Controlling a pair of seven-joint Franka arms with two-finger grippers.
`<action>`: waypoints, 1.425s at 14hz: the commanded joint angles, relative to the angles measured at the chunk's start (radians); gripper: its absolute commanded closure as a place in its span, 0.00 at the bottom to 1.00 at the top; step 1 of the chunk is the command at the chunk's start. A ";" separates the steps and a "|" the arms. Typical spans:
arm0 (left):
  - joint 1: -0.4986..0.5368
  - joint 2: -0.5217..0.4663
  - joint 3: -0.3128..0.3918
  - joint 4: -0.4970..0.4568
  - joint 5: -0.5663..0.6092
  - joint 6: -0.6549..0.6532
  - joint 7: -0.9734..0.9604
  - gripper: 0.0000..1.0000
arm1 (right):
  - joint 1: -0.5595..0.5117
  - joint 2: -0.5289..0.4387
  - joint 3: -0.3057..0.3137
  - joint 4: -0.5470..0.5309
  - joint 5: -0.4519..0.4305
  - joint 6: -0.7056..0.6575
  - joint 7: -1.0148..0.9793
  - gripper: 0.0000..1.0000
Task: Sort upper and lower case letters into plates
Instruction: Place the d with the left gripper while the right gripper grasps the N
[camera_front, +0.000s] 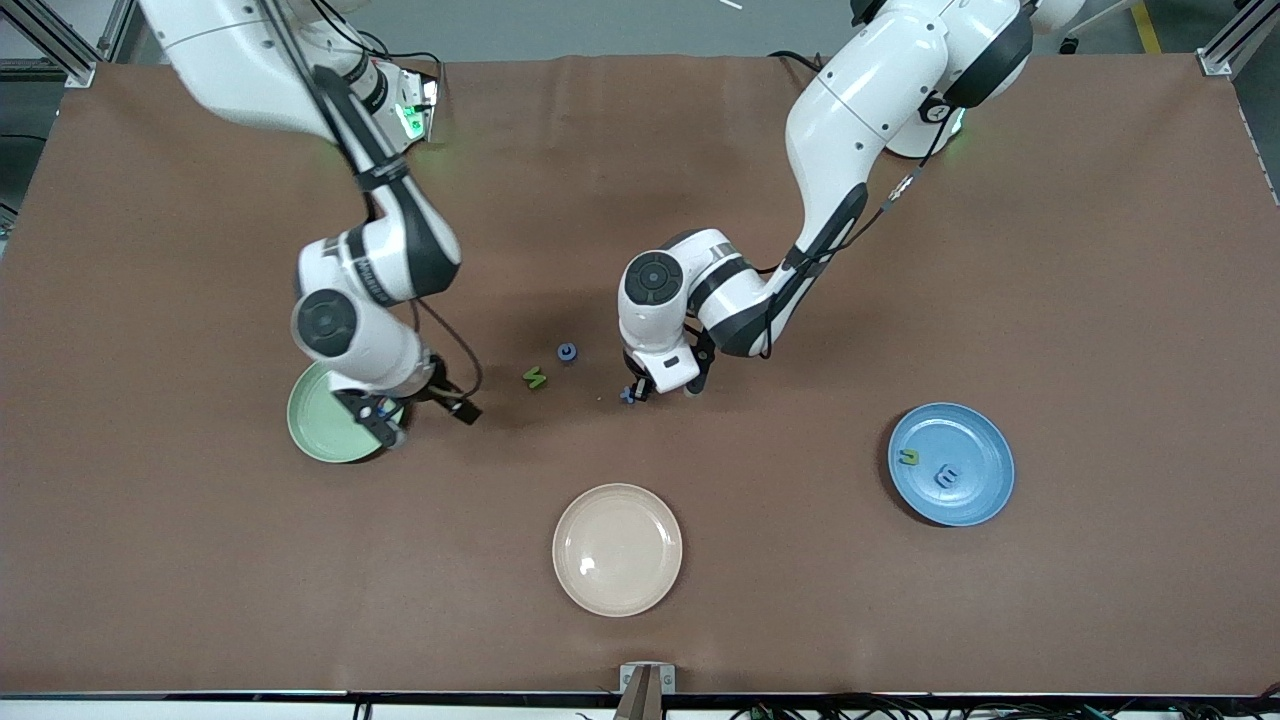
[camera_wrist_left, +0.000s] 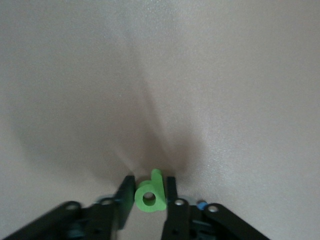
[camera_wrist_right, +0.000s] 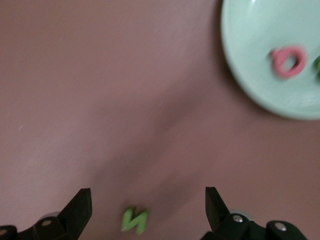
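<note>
My left gripper (camera_front: 665, 392) is low on the table in the middle, and its fingers are shut on a green letter "d" (camera_wrist_left: 150, 196) that rests on the table; the letter is hidden in the front view. A blue letter (camera_front: 628, 394) lies right beside this gripper. My right gripper (camera_front: 385, 425) is open and empty over the rim of the mint green plate (camera_front: 318, 425), which holds a pink-red letter (camera_wrist_right: 288, 61). A green letter "N" (camera_front: 535, 378) and another blue letter (camera_front: 567, 352) lie between the two grippers. The blue plate (camera_front: 975, 500) holds a green letter (camera_front: 908, 457) and a blue letter (camera_front: 946, 477).
A cream-beige plate (camera_front: 617, 549) stands empty nearer to the front camera than the loose letters. A second green letter (camera_wrist_right: 317, 62) shows at the edge of the right wrist view, on the mint plate. Brown table all round.
</note>
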 joint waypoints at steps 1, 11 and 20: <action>0.013 -0.010 0.012 0.013 0.012 -0.025 -0.001 0.97 | 0.057 0.019 -0.009 0.004 0.007 0.043 0.087 0.00; 0.271 -0.192 -0.001 0.008 -0.005 -0.267 0.656 0.99 | 0.167 0.138 -0.018 0.010 -0.012 0.126 0.204 0.04; 0.590 -0.212 0.002 -0.046 -0.049 -0.362 1.378 0.94 | 0.167 0.157 -0.029 0.008 -0.062 0.123 0.206 0.44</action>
